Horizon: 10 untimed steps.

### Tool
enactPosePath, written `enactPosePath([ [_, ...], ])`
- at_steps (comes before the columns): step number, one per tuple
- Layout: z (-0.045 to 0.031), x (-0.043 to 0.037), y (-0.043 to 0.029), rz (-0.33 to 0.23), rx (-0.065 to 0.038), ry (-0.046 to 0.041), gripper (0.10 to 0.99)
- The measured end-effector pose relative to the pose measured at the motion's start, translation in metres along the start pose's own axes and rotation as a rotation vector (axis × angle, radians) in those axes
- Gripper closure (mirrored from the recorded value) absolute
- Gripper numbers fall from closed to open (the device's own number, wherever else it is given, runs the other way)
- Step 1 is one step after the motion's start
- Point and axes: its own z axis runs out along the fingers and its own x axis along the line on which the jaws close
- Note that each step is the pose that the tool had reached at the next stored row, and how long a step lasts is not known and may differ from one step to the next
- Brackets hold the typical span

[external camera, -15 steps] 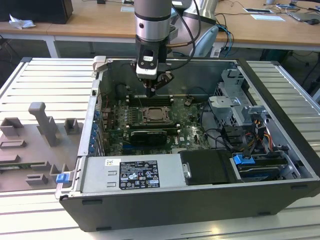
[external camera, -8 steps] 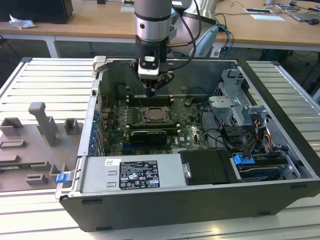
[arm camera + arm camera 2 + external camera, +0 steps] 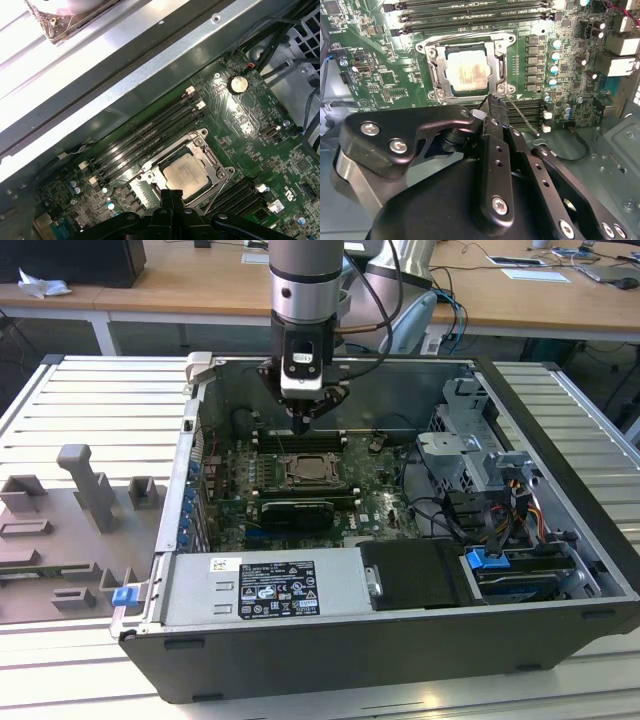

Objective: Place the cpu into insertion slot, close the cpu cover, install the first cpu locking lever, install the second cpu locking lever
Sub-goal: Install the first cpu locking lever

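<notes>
Cpu: seated flat, framed by the closed cpu cover.
Locking lever: thin wire rod jutting free from the cover's corner, apparently unlatched.
Risk: the tip might slip off that springy wire and gouge the motherboard.
Gripper: fingers pinched together, holding nothing. The tip is just beside the lever's root, contact unclear. In the exterior view it hangs at twelve o'clock from the cpu.
</notes>
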Motion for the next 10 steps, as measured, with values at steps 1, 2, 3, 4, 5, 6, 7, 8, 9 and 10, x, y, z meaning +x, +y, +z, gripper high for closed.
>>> enactPosePath([
  [1, 0.0, 0.0, 0.0, -0.006, 0.0, 0.0003, 0.98],
  [2, 0.0001, 0.0, 0.0, -0.014, 0.0, 0.0006, 0.98],
  [3, 0.0001, 0.0, 0.0, -0.019, 0.0, 0.0008, 0.98],
  [4, 0.0001, 0.0, 0.0, -0.025, 0.0, 0.0011, 0.98],
  [5, 0.0001, 0.0, 0.0, -0.031, 0.0, 0.0013, 0.98],
  [6, 0.0002, 0.0, 0.0, -0.038, 0.0, 0.0016, 0.98],
  [7, 0.0002, 0.0, 0.0, -0.043, 0.0, 0.0017, 0.98],
  [8, 0.0002, 0.0, 0.0, -0.051, 0.0, 0.0021, 0.98],
  [9, 0.0003, 0.0, 0.0, -0.059, 0.0, 0.0024, 0.98],
  [10, 0.0003, 0.0, 0.0, -0.072, 0.001, 0.0029, 0.98],
])
